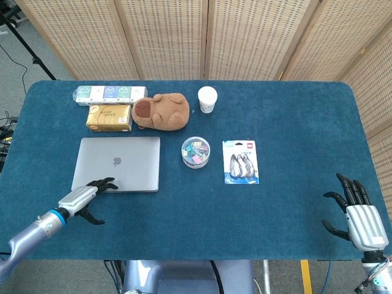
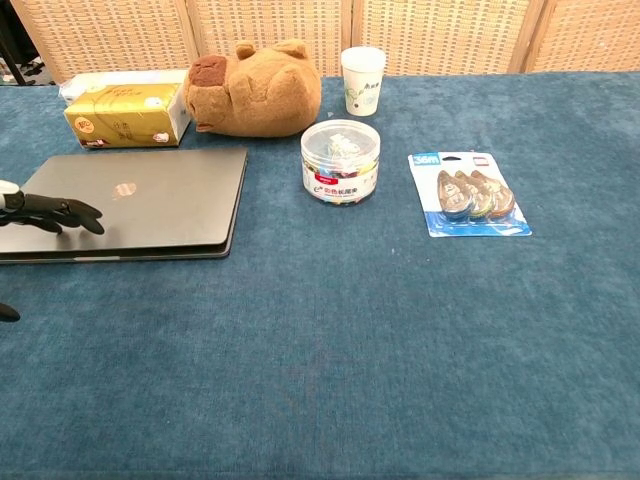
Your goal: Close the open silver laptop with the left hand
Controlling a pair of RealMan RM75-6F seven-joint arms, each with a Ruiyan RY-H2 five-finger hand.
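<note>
1. Now the silver laptop (image 1: 117,163) lies shut flat at the table's left side.
2. Left hand (image 1: 82,196), fingers apart, rests fingertips on its near edge.
3. Right hand (image 1: 357,214) hangs spread, near right corner.

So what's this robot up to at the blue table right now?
It is shutting a silver laptop with its left hand. The lid now lies flat on the base, and the dark fingers rest on its front edge. The right hand hangs open at the table's near right corner, holding nothing. A brown plush capybara, a white paper cup and a round clear tub of clips sit untouched nearby.
</note>
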